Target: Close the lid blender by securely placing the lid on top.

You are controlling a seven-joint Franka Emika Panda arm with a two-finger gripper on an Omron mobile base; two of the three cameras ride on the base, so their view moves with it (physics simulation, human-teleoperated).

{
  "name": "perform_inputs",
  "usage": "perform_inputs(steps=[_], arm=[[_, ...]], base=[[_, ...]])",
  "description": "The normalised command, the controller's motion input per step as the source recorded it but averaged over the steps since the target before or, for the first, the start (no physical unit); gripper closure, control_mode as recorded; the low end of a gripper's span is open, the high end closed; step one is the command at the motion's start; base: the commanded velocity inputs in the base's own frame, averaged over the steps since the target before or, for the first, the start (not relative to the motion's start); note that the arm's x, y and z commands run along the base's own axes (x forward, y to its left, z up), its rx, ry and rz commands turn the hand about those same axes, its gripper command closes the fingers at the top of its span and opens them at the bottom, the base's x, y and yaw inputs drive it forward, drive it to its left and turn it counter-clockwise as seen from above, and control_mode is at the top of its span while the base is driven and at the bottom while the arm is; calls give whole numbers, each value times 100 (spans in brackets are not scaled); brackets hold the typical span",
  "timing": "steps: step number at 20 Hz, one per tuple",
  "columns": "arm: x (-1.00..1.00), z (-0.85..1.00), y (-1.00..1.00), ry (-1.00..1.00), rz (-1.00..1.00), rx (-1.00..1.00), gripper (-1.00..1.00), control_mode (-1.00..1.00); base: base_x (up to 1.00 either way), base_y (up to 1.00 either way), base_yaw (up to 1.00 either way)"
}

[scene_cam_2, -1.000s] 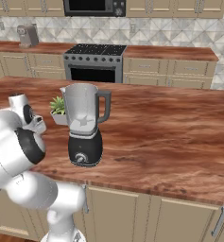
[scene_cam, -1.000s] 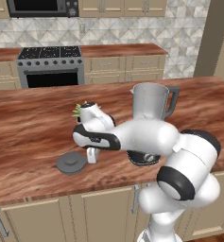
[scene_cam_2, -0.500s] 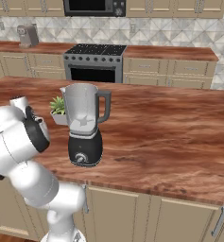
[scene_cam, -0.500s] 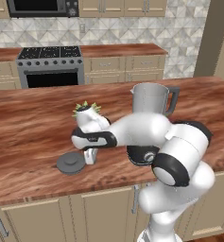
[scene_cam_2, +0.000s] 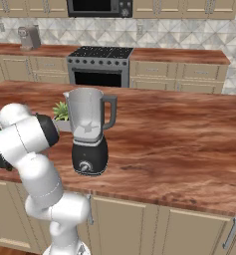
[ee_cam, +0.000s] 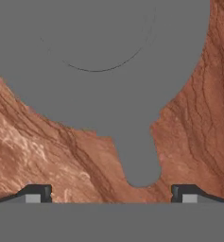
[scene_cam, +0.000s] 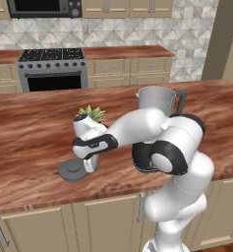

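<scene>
The dark grey round lid [scene_cam: 72,170] lies flat on the wooden counter near its front edge. Seen from the hand view, the lid [ee_cam: 99,61] spreads across the upper part, its side tab [ee_cam: 138,160] pointing down between the fingers. My gripper [ee_cam: 110,193] stands open just above the counter, one fingertip on either side of the tab, touching nothing. From the left base view the gripper [scene_cam: 91,163] hangs right beside the lid. The blender [scene_cam_2: 89,130], with a black base, silver dial and clear jar, stands open-topped further right; its jar [scene_cam: 157,100] rises behind my arm.
A small potted plant [scene_cam: 88,119] in a white pot stands just behind my hand; the plant [scene_cam_2: 62,115] is left of the blender. The counter's front edge [scene_cam: 64,199] runs close below the lid. A stove [scene_cam: 52,66] sits at the far wall.
The hand has moved lower and a little closer to the lid, and the arm's elbow has swung. The lid and blender have stayed put.
</scene>
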Motion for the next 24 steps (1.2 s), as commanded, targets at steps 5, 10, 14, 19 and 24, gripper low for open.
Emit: perform_inputs(steps=[5, 10, 14, 19, 24], arm=[[26, -28, 7, 0, 0, -5, -100, -100], [16, -19, 4, 0, 1, -1, -100, -100], [10, -21, 0, 0, 4, 0, -100, -100], [0, -45, -4, 0, 4, 0, -100, -100], [-12, -53, -13, -5, 3, 1, 100, -100]], base=[[0, 0, 0], [0, 0, 0], [0, 0, 0], [0, 0, 0], [0, 0, 0]])
